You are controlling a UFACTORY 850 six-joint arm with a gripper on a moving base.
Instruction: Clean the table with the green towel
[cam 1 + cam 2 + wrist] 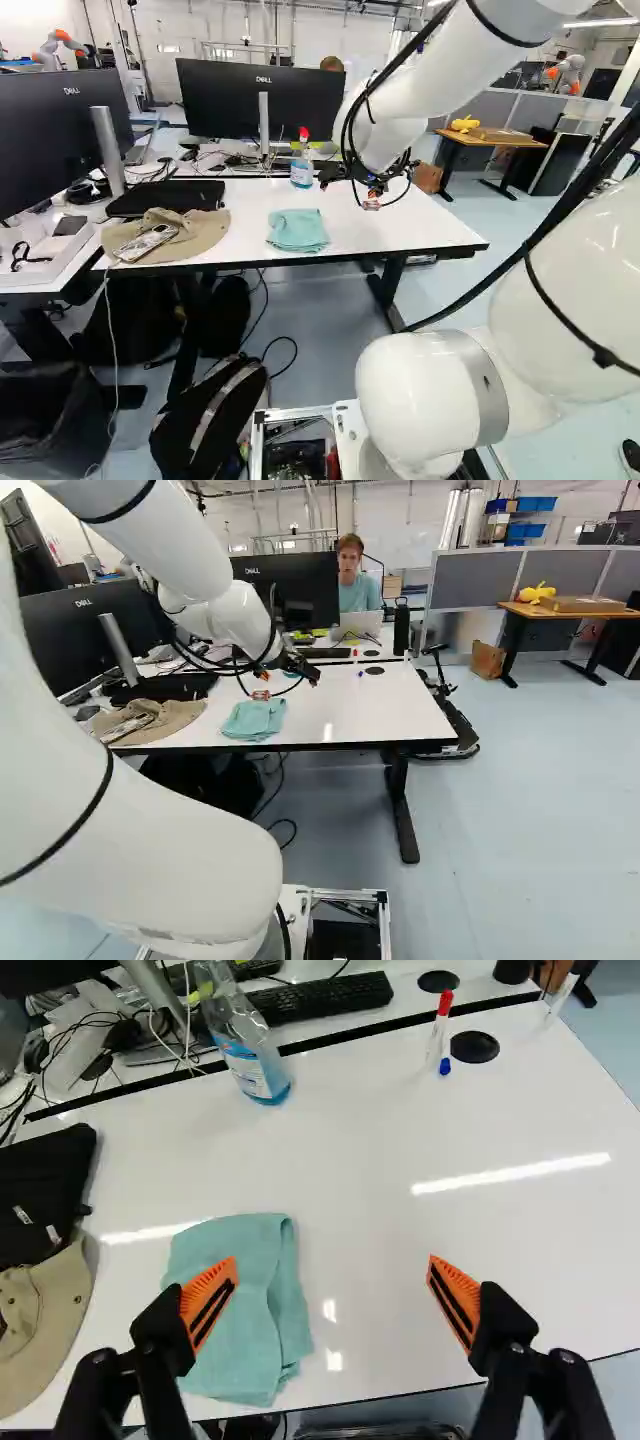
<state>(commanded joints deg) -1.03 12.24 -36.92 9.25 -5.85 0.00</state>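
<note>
- One end effector (288, 678) hangs over the white worktop (390, 225), its two fingers spread wide apart, with nothing between them but air; I count two orange pads (208, 1305), one per finger.
- One green towel (248, 1310), folded into a rough bundle, lies on the worktop near its front edge. In the wrist view one finger overlaps it; the other shows over bare white surface.
- Beyond, there's one spray bottle (256, 1065) of blue liquid with a red top, upright by the far edge.
- Also by that edge, one red cap (445, 1003) and one blue end (445, 1066) show close together; whether that's one marker or two, I can't tell.
- Two round black discs (474, 1047) sit over that way, one on either side of the dark seam.
- Past the seam lies one black keyboard (325, 1002).
- At the left of the left base view, one tan cap (195, 238) with one patterned item (148, 243) on it, and just behind, one flat black case (165, 198).
- Further out, two big monitors (262, 102) in that same view.
</note>
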